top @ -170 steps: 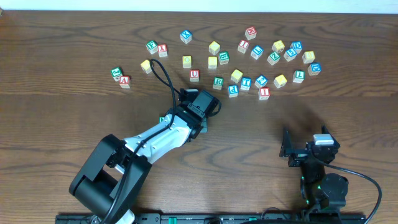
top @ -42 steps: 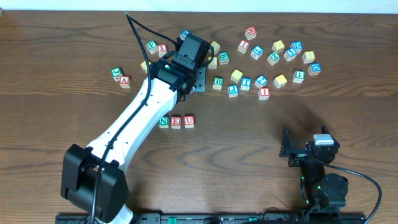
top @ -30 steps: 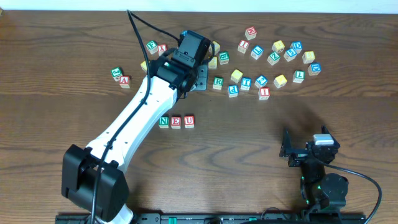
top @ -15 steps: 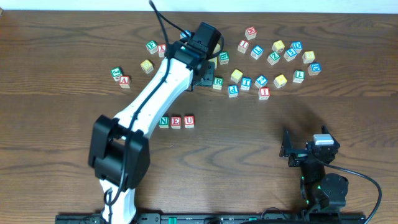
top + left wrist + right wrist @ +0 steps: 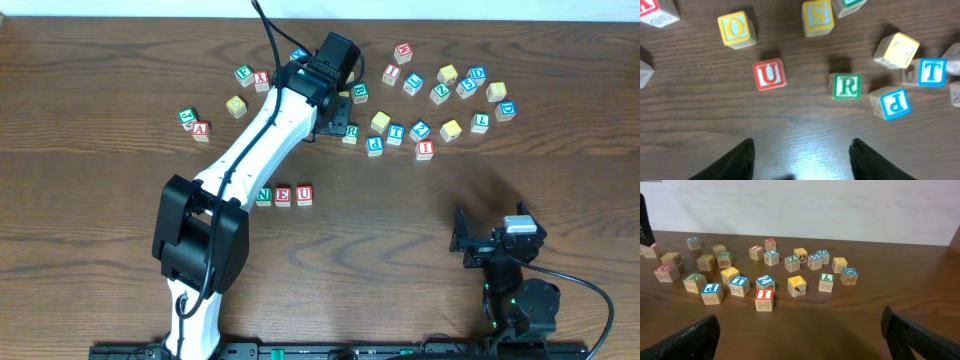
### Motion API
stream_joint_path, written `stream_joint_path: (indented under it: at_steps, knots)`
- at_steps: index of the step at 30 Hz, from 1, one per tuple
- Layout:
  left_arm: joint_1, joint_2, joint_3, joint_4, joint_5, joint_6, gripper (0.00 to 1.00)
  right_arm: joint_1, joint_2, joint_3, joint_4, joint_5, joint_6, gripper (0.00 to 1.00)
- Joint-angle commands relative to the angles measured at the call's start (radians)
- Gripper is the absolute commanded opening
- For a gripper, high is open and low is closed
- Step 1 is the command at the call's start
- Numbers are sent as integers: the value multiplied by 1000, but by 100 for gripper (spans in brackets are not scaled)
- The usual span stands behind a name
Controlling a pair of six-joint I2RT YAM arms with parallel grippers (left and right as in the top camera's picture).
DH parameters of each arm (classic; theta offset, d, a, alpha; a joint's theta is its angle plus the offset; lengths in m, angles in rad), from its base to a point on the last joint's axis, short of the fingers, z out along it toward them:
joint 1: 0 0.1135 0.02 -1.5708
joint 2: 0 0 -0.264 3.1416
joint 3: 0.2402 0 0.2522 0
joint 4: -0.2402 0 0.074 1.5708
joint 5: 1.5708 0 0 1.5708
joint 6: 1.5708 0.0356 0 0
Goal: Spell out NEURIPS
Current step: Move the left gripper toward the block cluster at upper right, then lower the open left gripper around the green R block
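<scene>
A green N, a red E and a red U stand in a row on the table. My left gripper is open and empty. It hovers over bare wood just short of another red U and the green R. The blue P lies right of the R. A yellow S cube sits beyond them. The red I stands farther right. My right gripper is open and empty near the front right.
Several other letter cubes are scattered along the back, among them a blue T, a yellow O and a tilted yellow cube. A green cube and a red A sit at the far left.
My left arm has swung so that its gripper rose and moved towards the back, from the N E U row to just short of the second U and the R. The N E U row and the right arm have not moved.
</scene>
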Motion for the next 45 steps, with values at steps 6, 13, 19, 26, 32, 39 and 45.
stream_joint_path:
  at_steps: [6, 13, 19, 26, 32, 39, 45]
  knots:
    - [-58, 27, 26, 76, 10, 14, 65, -6, -3, -1, -5, -2, 17, 99]
    - [-59, 93, 26, 86, 10, 19, 65, -6, -3, -1, -5, -3, 17, 99]
    - [-60, 151, 26, 82, 10, 22, 65, -6, -3, -1, -5, -2, 17, 99]
    - [-60, 156, 26, 105, 10, 22, 65, -6, -3, -1, -5, -2, 17, 99]
    - [-60, 156, 26, 129, 10, 21, 64, -6, -3, -1, -5, -2, 17, 99]
    - [-60, 157, 26, 169, 10, 22, 64, -6, -3, -1, -5, -2, 17, 99]
    - [-61, 173, 26, 180, 11, 22, 62, -6, -3, -1, -5, -2, 17, 99]
